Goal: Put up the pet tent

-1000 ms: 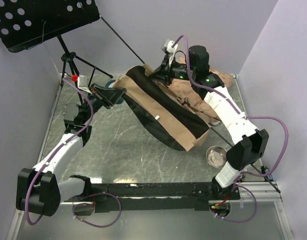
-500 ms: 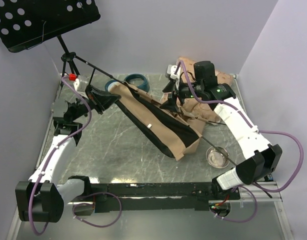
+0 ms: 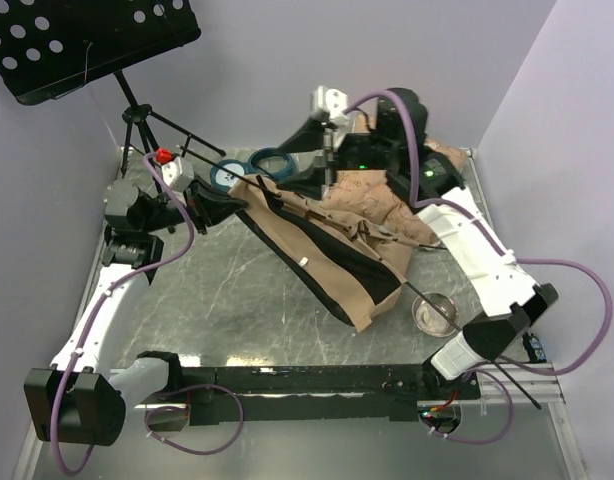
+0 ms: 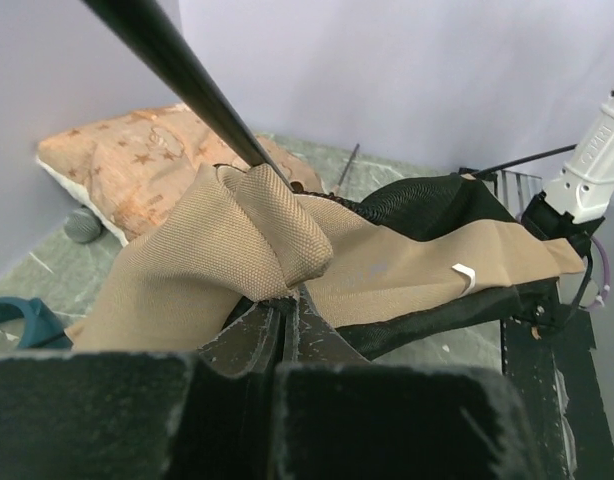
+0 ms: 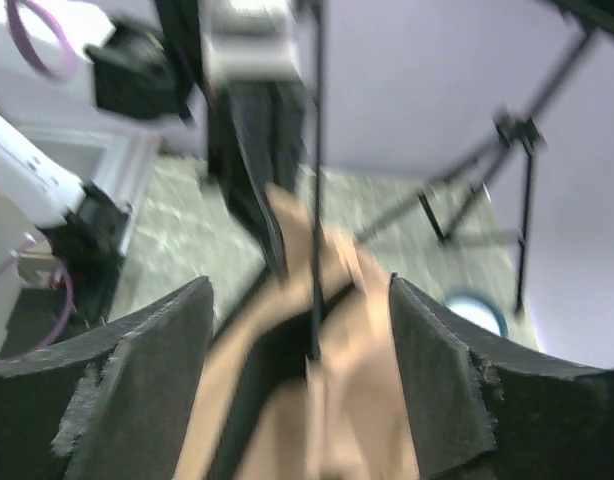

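grey marbled worktop (image 3: pixel 227 300) here: pet tent (image 3: pixel 332 255) slumped across the middle, plush cushion (image 3: pixel 365 195) behind it at the back, blue double bowl (image 3: pixel 252 165) back-left, small metal bowl (image 3: pixel 434 312) front-right.

The pet tent (image 4: pixel 237 240) is coarse woven tan cloth, its pole (image 4: pixel 182 65) smooth black.

Pet tent (image 3: pixel 332 255) lying across the middle of the table (image 3: pixel 217 300), cushion (image 3: pixel 382 195) behind it, touching; double bowl (image 3: pixel 249 165) just behind its left end, small dish (image 3: pixel 427 318) near its front right; music stand (image 3: pixel 87 40) rear left; left gripper (image 3: pixel 232 206) at the tent's left end
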### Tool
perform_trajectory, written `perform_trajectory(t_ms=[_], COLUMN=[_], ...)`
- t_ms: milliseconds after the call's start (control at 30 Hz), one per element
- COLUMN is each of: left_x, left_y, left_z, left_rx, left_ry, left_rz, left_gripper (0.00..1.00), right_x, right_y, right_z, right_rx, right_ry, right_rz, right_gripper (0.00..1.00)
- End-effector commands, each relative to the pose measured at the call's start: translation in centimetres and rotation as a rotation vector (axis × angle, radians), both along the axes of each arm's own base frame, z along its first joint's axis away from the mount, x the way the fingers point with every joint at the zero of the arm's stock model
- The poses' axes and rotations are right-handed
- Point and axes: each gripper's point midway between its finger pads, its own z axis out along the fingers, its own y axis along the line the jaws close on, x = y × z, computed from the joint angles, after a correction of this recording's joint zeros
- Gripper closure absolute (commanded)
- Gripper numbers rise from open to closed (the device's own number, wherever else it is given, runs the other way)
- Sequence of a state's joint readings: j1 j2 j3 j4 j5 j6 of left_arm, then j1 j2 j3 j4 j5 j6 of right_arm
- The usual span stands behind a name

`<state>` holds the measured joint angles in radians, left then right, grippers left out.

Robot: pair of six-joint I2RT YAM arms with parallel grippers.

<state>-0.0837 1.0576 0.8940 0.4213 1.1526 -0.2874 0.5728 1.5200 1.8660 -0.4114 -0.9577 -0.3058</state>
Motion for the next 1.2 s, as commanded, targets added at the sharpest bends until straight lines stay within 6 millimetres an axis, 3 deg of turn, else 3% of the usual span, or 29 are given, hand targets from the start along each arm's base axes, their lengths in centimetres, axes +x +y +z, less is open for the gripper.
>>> perform_trajectory(t_ms=[0,133,367,667,900,1033,1167], left_x=[-0.8,-1.0,-1.0,-1.2,-1.2,-1.4,-1.6], left_y=[-0.4,-0.4,-0.7,-0.7,-0.7,-0.7,-0.6], left_z=[0.9,0.9,0.6,0.2,0.1,0.0,-0.1], left_rx=[0.037,0.041,0.056,0.063,0.072,0.087,0.090], left_ry=[-0.089,-0.090,-0.089,-0.094,-0.089,-0.091,-0.085], left_rz=[-0.045,-0.045,-0.052,-0.057,-0.062,-0.063,-0.057], left_gripper=[0.99,0.99,0.99,0.99,0.99,0.99,0.99], right_x=[-0.2,0.4,1.2,-0.1,0.1,1.5,1.5], right_y=[3.7,6.4,9.9,11.6,13.1,13.7,13.6], right_z=[3.4,4.2,3.7,2.3,1.7,1.3,1.0], right_rx=[0.104,0.138,0.131,0.105,0.091,0.088,0.074], right_ry=[-0.032,-0.019,0.001,0.035,0.022,0.018,0.011], right_rz=[0.036,0.041,0.048,0.109,0.097,0.047,0.045], right_gripper=[0.28,0.36,0.38,0.39,0.41,0.52,0.68])
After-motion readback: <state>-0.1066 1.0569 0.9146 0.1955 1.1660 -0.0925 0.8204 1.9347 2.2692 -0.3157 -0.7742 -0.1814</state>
